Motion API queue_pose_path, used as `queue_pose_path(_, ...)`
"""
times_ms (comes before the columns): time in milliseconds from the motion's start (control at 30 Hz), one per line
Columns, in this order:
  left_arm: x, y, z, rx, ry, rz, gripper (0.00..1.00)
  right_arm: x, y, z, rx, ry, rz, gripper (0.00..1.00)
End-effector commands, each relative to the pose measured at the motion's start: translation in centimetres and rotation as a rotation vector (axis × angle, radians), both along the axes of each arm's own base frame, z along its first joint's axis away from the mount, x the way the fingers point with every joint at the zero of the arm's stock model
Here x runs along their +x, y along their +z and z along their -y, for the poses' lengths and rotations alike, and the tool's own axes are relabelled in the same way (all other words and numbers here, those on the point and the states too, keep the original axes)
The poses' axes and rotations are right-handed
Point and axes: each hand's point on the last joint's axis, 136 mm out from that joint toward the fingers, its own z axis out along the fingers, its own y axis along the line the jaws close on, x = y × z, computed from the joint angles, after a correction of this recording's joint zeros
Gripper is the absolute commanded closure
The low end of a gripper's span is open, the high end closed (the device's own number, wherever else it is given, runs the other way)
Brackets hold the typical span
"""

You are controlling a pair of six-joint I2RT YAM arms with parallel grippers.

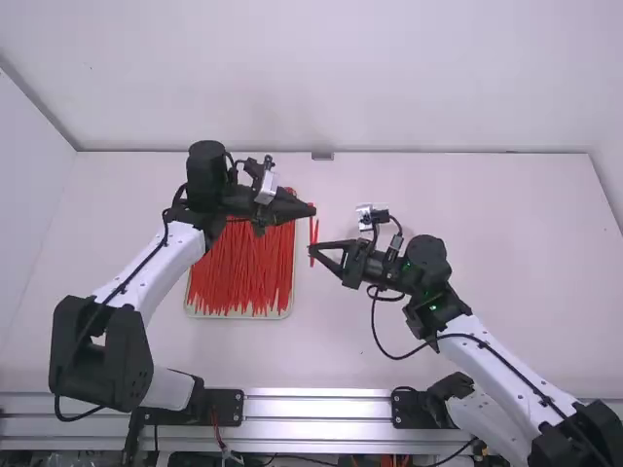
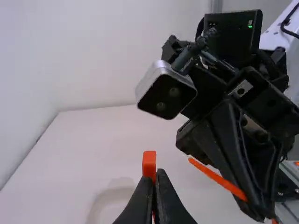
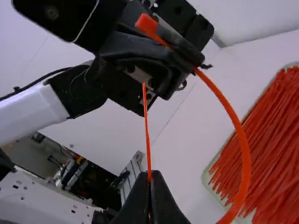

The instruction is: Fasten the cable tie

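A beige tray (image 1: 243, 315) lies on the white table (image 1: 487, 224), left of centre.

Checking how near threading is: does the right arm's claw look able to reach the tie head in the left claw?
Probably yes: the right claw, shut on the tail, sits close to the head held by the left claw, nothing between them.

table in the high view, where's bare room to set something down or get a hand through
Widest bare table lies right of the right arm, out to its right edge. A smaller strip runs between the tray and the front rail. Crowded: just right of the tray, where left gripper and right gripper both hold the cable tie.
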Motion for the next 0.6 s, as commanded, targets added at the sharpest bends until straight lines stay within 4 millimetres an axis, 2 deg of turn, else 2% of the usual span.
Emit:
queue_pose_path(0, -0.7, 0.3, 0.2, -0.014, -0.039, 0.076, 0.98, 0.0, 1.6, -0.1, 0.036, 0.007, -0.026, 1.00)
queue_pose_path(267, -1.6, -0.9, 0.7, -0.012, -0.064, 0.139, 0.99, -1.4, 1.6, -1.2, 0.054, 0.063, -0.089, 1.00)
queue_pose_path(567, -2.1, -1.5, 0.9, -0.017, -0.077, 0.221, 0.98, -1.4, 1.5, -1.2, 0.064, 0.061, -0.140, 1.00)
